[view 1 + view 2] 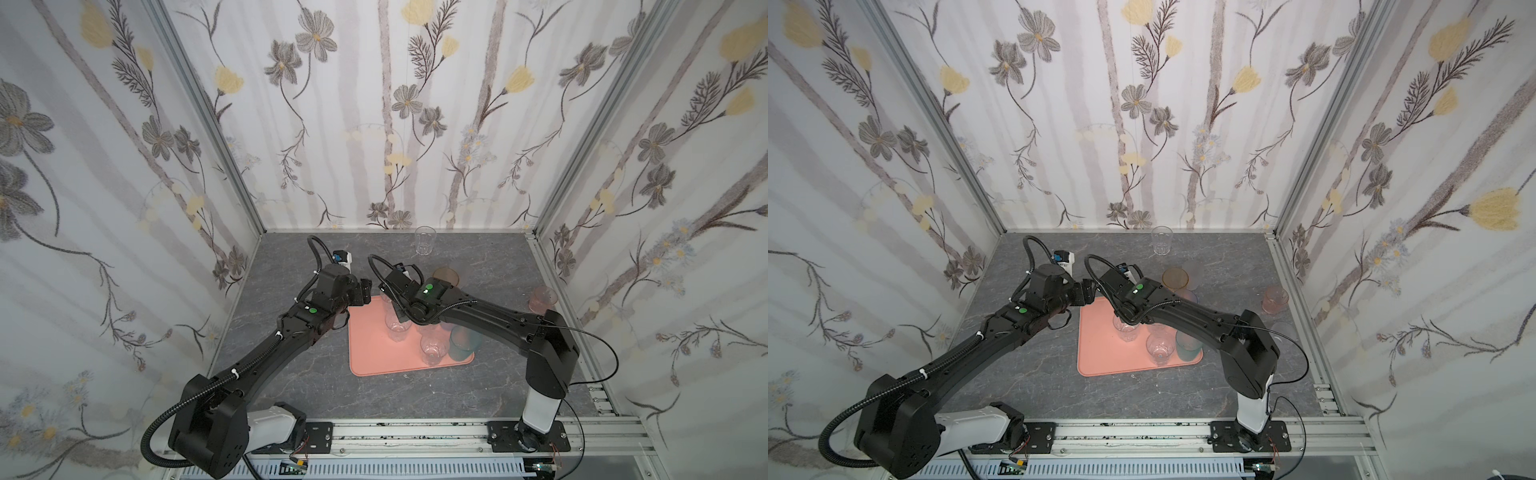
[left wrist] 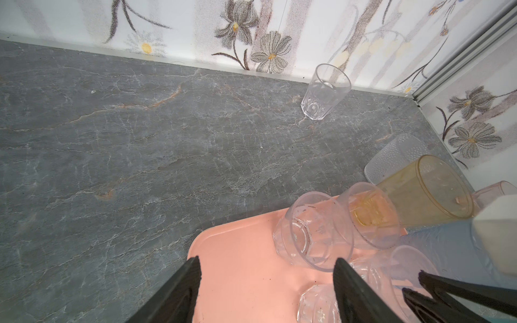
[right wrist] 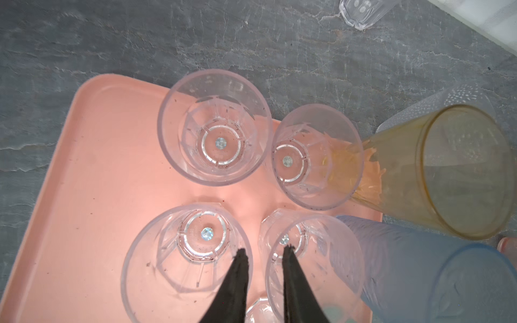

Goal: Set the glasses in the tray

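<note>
The salmon-pink tray (image 1: 370, 349) (image 3: 98, 181) lies mid-table and holds several clear glasses (image 3: 214, 127) (image 3: 186, 263) and a teal one (image 1: 463, 343). My right gripper (image 3: 264, 249) hangs over the tray, narrowly open. One finger is inside a clear glass (image 3: 313, 268), the other outside its rim, neither pressing the wall. My left gripper (image 2: 267, 261) stands open and empty over the tray's far left corner (image 2: 212, 240). An amber glass (image 3: 447, 173), a frosted one (image 3: 461, 95) and a blue-purple one (image 3: 419, 265) crowd the tray's far right edge.
A lone clear glass (image 1: 424, 241) stands by the back wall. A short pink glass (image 1: 542, 299) sits on the grey table near the right wall. Flowered walls close in three sides. The two wrists are close together over the tray's far end.
</note>
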